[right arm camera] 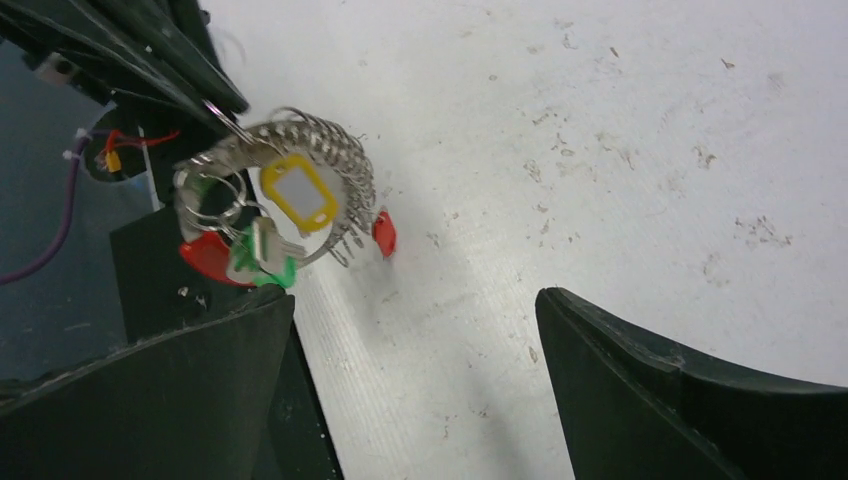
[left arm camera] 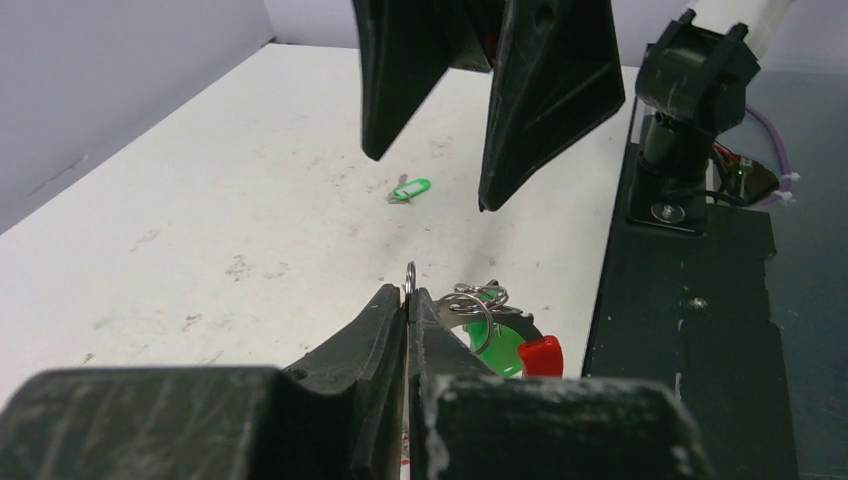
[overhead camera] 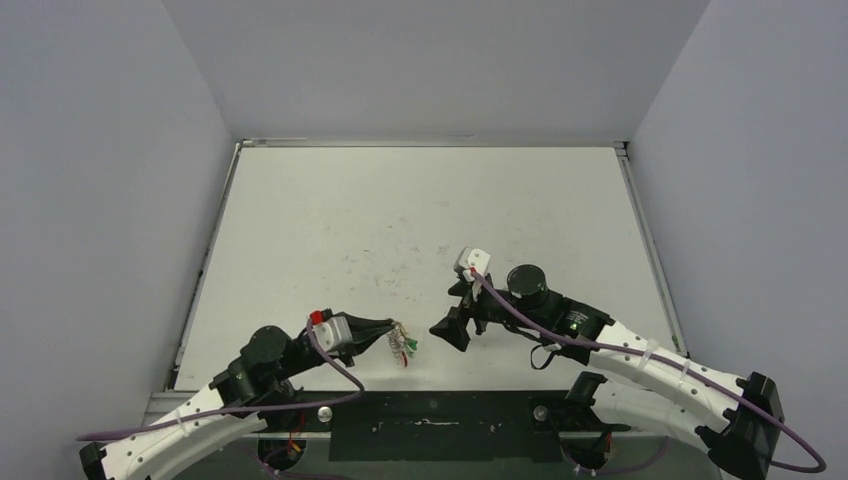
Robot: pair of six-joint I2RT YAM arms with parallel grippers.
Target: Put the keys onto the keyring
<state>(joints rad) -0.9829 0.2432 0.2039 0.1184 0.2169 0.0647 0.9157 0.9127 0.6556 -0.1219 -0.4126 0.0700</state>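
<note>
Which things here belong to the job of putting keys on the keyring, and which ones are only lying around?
Belongs to the job: keyring, held by the shut left fingers; yellow-tagged key on it; loose green key on the table; open right fingers.
Not part of it: purple cable; black base plate.

We grip the keyring [left arm camera: 410,272] wire in our tightly closed left gripper [left arm camera: 408,300], with a green key and the keyring's red end [left arm camera: 505,352] bunched at its right. Farther off, a loose green key [left arm camera: 412,188] lies on the table [left arm camera: 230,170], framed between the spread fingers of the right gripper [left arm camera: 430,180].
</note>
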